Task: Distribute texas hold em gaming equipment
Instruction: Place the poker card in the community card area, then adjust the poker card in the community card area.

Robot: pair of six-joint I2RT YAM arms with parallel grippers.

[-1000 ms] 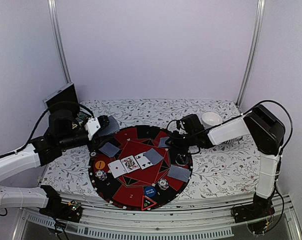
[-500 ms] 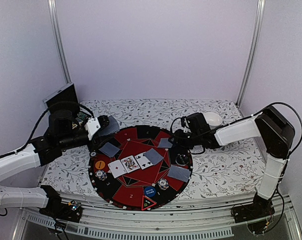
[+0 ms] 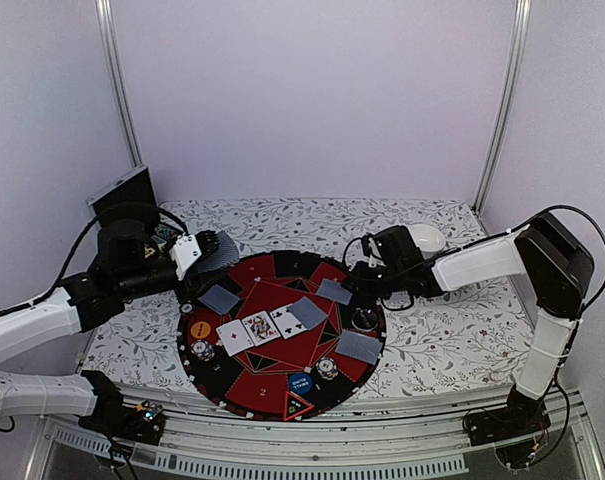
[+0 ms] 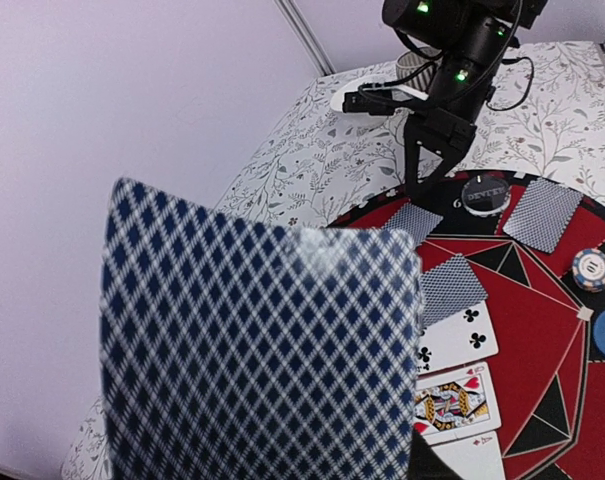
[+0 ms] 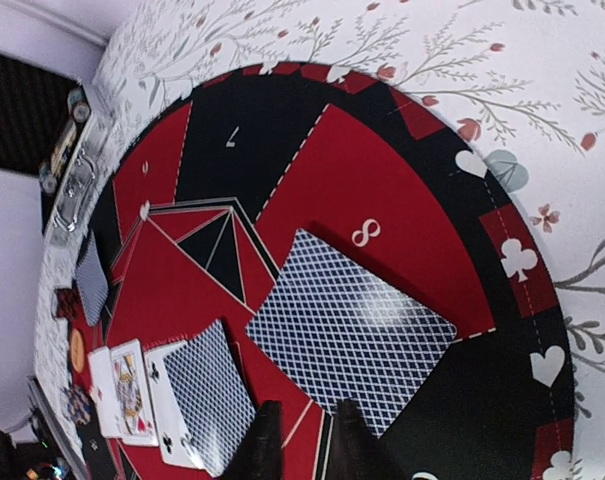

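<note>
Both arms reach inward: left gripper [image 3: 210, 247] clamps a card deck [image 4: 262, 350], right gripper [image 3: 360, 272] nearly closed, empty.

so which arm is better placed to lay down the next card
Left. Its gripper holds a card deck at the board's far-left edge. The right gripper looks empty, jaws nearly closed, beside a card already lying on the board.

Round game mat [image 3: 244, 383]: red and black, centre of frame.
Floral tablecloth [image 3: 437, 340]: white, leaf print, beneath mat.
White bowl [image 3: 425, 238]: right of centre.
Black panel [image 3: 120, 198]: upper left.
</note>
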